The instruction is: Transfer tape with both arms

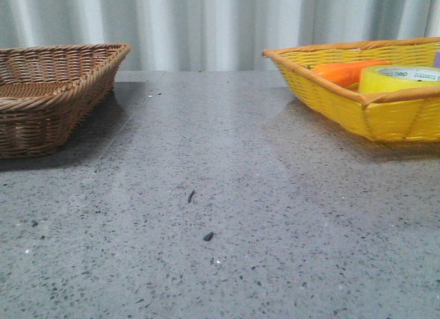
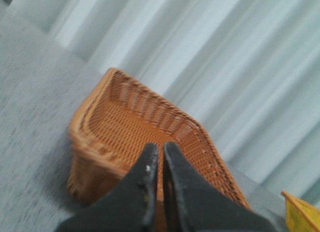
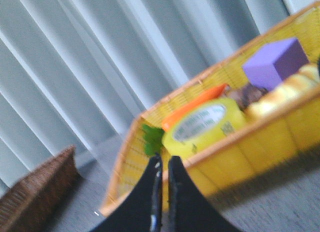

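Transfer not yet begun: translucent yellow packing-tape roll (image 1: 400, 78) sits in yellow woven basket (image 1: 385, 116).
Left end effector (image 2: 161, 157) and right end effector (image 3: 164, 167), both pinched narrow, hold nothing; brown wicker basket (image 1: 48, 102) waits across the grey tabletop (image 1: 220, 216).

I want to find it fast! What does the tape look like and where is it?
Look in the yellow basket on the table's right side. The tape is a fat yellow roll with a white middle, lying beside the orange carrot, which is long, not round.
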Tool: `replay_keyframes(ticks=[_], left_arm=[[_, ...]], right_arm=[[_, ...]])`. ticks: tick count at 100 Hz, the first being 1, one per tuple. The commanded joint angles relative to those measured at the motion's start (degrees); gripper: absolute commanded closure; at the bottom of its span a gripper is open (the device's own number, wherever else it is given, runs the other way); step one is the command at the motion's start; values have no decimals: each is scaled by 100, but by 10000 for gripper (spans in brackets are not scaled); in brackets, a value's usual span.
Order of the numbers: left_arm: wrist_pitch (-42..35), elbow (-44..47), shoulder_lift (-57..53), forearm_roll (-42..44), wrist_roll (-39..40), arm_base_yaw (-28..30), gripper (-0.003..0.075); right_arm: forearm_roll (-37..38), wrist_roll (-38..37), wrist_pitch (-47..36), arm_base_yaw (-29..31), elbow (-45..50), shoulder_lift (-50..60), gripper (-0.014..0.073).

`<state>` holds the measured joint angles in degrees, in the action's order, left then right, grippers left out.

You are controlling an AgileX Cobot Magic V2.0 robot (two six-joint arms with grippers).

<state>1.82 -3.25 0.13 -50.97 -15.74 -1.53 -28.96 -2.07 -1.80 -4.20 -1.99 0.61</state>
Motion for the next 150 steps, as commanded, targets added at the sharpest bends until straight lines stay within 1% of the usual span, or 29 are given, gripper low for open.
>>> replay_keyframes(ticks=[1, 4, 11, 14, 20, 25, 30, 35, 37, 42, 45, 49, 54, 59, 71, 83, 98, 107, 118, 133, 150], left_arm=[[340, -766, 421, 908, -99, 19, 741], [567, -1053, 622, 1280, -99, 19, 741], [1041, -1633, 1185, 1819, -99, 19, 741], [1170, -1855, 1424, 1929, -99, 19, 740], [1367, -2319, 1943, 1956, -99, 6, 734], [1380, -2598, 2205, 1973, -112, -126, 702], [1378, -2815, 2419, 1973, -161, -277, 642], [1443, -2976, 2597, 2013, -202, -420, 554], [1469, -3028, 2664, 2026, -202, -480, 531], [1527, -3104, 2800, 2029, -202, -600, 446], [1554, -3134, 2878, 2029, -202, -675, 414], [1570, -3158, 2946, 2029, -202, -740, 382], [1570, -3158, 2998, 2017, -202, -830, 372], [1560, -3158, 3008, 1973, -202, -882, 372], [1547, -3158, 3008, 1882, -202, -951, 372], [1547, -3158, 3008, 1882, -202, -951, 372], [1547, -3158, 3008, 1882, -202, -951, 372], [1567, -3158, 3008, 1871, -202, -951, 372], [1621, -3158, 3008, 1830, -202, -951, 372], [1852, -3158, 3008, 1712, -202, -951, 372], [2017, -3158, 3008, 1712, -202, -951, 373]], right_arm=[[148, 40, -277, 27, -680, -31, 655], [288, 40, -178, 27, -817, -64, 655], [860, 40, 305, 27, -1362, -333, 655], [1091, 40, 497, 27, -1609, -501, 655], [1323, 40, 862, 27, -1925, -810, 655], [1478, 40, 1142, 27, -2248, -1094, 652], [1552, 40, 1446, 27, -2506, -1365, 634], [1550, 66, 1743, 17, -2736, -1627, 580], [1550, 81, 1867, 17, -2828, -1737, 546], [1550, 167, 2145, 17, -3048, -1992, 447], [1550, 243, 2291, 17, -3183, -2185, 368], [1550, 290, 2516, 17, -3409, -2400, 293], [1550, 307, 2772, 17, -3719, -2780, 193], [1550, 434, 3040, 17, -4068, -3163, 147], [1550, 747, 4052, 17, -5121, -4253, 160], [1601, 747, 5054, 17, -6148, -5411, 176], [1711, 747, 5690, 17, -7083, -6783, 176], [1721, 760, 5726, 17, -7383, -7420, 176], [1721, 803, 5491, 17, -7552, -8138, 176], [1734, 803, 5204, 17, -7566, -8786, 176], [1900, 803, 4856, 17, -7566, -9223, 181]])
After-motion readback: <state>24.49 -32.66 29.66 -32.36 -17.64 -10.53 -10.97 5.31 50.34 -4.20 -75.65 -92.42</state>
